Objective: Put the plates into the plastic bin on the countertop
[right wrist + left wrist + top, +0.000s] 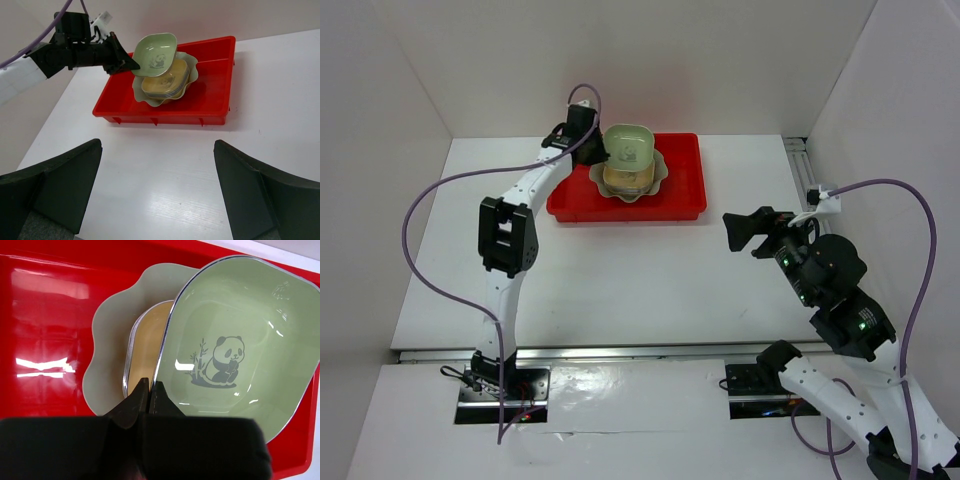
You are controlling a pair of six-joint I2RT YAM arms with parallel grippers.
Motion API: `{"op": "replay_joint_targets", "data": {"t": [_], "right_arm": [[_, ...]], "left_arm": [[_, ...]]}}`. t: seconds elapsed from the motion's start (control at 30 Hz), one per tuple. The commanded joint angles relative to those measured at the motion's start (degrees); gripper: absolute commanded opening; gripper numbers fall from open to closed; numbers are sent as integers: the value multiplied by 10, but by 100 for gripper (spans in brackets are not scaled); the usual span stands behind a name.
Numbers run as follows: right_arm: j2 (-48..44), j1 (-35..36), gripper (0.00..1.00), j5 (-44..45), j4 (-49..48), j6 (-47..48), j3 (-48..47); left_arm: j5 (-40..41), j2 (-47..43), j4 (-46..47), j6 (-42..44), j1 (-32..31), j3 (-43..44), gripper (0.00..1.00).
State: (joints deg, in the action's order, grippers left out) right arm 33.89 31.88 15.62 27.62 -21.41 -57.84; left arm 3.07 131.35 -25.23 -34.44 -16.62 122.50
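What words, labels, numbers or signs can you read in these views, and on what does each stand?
None: no view shows a readable word, number or brand.
The clearest marking is a grey panda with bamboo, a picture without lettering, inside the green dish.
The red bin and white tabletop bear nothing legible.

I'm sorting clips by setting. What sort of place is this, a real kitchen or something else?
Likely a robot test cell, not a kitchen: a white tabletop boxed by white walls, a left arm and right arm bolted at its edge, and a red bin of dishes.
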Motion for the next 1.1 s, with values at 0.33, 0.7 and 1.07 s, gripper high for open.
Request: {"op": "replay_joint_targets", "data": {"t": [0.33, 0.7, 1.07], "right_arm": [[7, -1, 100, -11, -12, 1, -7], [57, -1, 100, 24, 26, 13, -17], [1, 8, 100, 77, 94, 26, -40]], "left_arm": [[-18, -12, 30, -11, -4, 3, 65], [58, -316, -47, 1, -10, -186, 100], [157, -827, -147, -4, -57, -559, 100]]}}
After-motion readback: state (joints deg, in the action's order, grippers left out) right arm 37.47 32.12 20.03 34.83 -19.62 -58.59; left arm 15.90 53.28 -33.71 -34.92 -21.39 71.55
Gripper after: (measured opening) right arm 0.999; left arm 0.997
